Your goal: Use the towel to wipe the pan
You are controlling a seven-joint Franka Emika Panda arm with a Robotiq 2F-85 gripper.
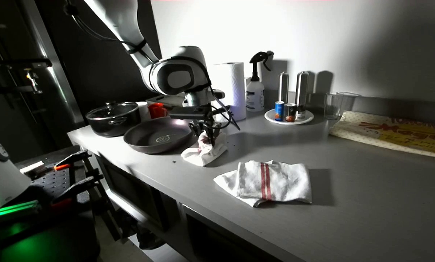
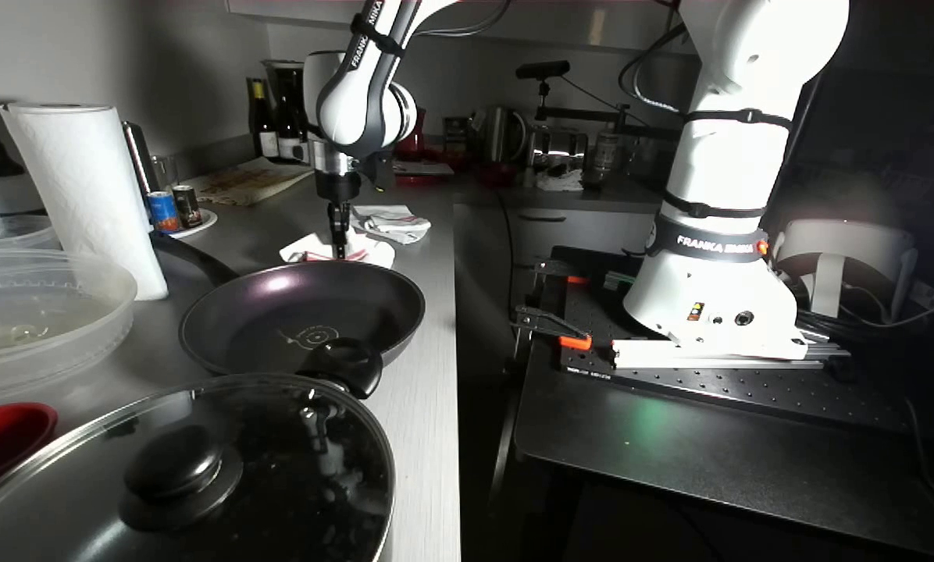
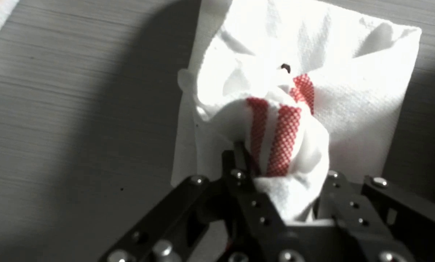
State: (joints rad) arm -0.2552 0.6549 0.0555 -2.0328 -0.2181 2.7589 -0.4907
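A white towel with red stripes (image 1: 202, 155) lies bunched on the grey counter beside the pan. It also shows in an exterior view behind the pan (image 2: 373, 251). My gripper (image 1: 206, 133) points down over it. In the wrist view the gripper (image 3: 283, 160) has its fingers on both sides of a bulge of the towel (image 3: 363, 87), partly closed against it. The right fingertip is hidden by cloth. The dark pan (image 1: 141, 136) stands close beside the towel, with a pale mark on its inside bottom; it shows in both exterior views (image 2: 256, 328).
A second folded towel (image 1: 286, 182) lies further along the counter. A lidded pot (image 1: 112, 122) stands beyond the pan. A paper roll (image 1: 235, 91), a spray bottle (image 1: 255, 96) and a plate with cans (image 1: 270, 118) stand along the wall. A plastic tub (image 2: 53, 343) is near the pan.
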